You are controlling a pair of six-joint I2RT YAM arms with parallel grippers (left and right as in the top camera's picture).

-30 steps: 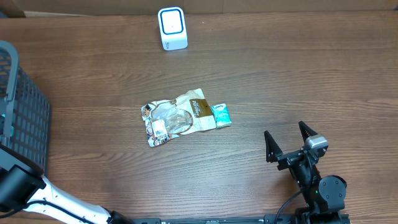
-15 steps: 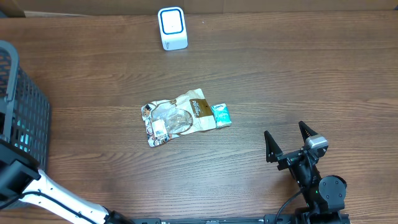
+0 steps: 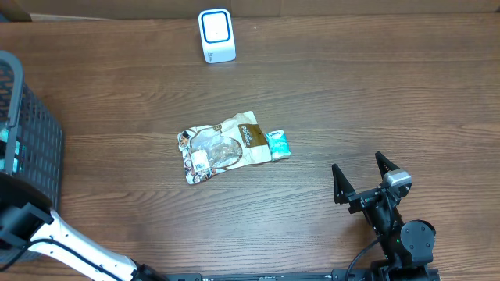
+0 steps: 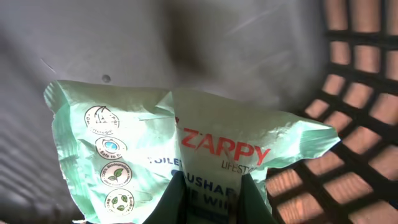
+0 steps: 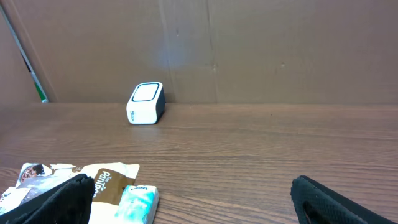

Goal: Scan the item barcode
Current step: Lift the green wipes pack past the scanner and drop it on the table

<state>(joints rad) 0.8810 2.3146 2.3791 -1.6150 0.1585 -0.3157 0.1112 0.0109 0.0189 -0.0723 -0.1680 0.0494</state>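
Clenching the wipes pack [image 4: 155,143] by its edge inside the basket [image 3: 31,148] at far left, the left hand [image 4: 213,193] has the scanner [image 3: 216,35] well apart, across the surface [image 3: 351,94]; the right hand [image 3: 357,161] rests released, empty.

Overhead faces straight down; right wrist skims the brown wooden desk [image 3: 351,94], sharing the white boxy scanner [image 5: 145,103]; left wrist peers close-up.

- Pale green wipes pack [image 4: 205,134]: red "ZAPPY", small "LIFEST…" beneath it, and cut-off blue letters "TOILE", "USHAB", "E WIP".
- Round emblems down its left side: wording too small to read.
- Brown snack pouch [image 5: 112,180]: script lettering, illegible.
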